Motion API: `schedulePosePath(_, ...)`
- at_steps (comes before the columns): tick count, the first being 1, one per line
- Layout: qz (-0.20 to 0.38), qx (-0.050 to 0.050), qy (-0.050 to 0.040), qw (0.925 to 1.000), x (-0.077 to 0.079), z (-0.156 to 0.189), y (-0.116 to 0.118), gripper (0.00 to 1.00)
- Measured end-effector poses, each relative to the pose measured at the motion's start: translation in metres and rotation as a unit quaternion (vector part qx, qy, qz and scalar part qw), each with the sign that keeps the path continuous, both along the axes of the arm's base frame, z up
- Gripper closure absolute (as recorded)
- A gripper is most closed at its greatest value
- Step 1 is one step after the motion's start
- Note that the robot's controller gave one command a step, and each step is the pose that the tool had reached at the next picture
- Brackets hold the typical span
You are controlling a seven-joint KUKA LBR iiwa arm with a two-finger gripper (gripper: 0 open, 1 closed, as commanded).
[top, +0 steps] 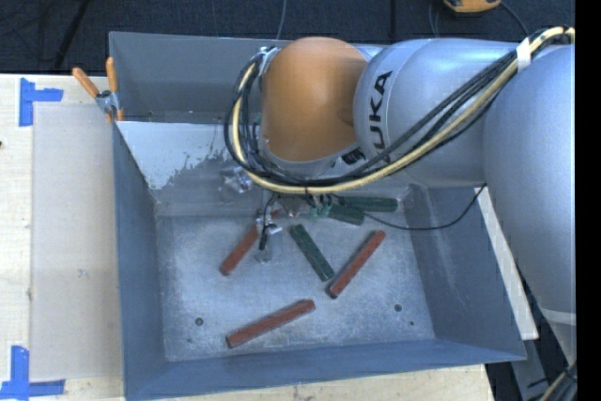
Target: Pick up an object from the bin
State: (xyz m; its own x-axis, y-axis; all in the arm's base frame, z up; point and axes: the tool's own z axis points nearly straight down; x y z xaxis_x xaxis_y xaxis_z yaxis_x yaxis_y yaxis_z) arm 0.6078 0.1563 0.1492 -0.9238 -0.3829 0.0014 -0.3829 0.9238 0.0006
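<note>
Reddish-brown slim stick [238, 254] on the grey metal bin's [178, 296] floor is being overhung at its far end by the hand [266, 238], whose clench cannot be told; centring across it is being advised.

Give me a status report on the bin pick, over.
Status: tool low in bin, at upper end of left red-brown stick. Close on its right, dark green stick. Lying apart: right red-brown stick, front red-brown stick.

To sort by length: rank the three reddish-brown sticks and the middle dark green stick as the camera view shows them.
1. front reddish-brown stick
2. right reddish-brown stick
3. dark green stick
Unranked: left reddish-brown stick, its upper end hidden behind the hand.
</note>
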Motion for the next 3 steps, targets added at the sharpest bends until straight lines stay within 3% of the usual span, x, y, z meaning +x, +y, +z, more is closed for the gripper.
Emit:
schedulePosePath(1, 0.142, 0.000, -0.0024, 0.9899, 0.000, -0.062, -0.003, 0.00)
schedulePosePath(2, 0.139, 0.001, -0.0011, 0.9903, 0.001, -0.079, -0.009, 1.00)
schedulePosePath(3, 0.138, 0.001, -0.0009, 0.9904, 0.001, -0.079, -0.009, 1.00)
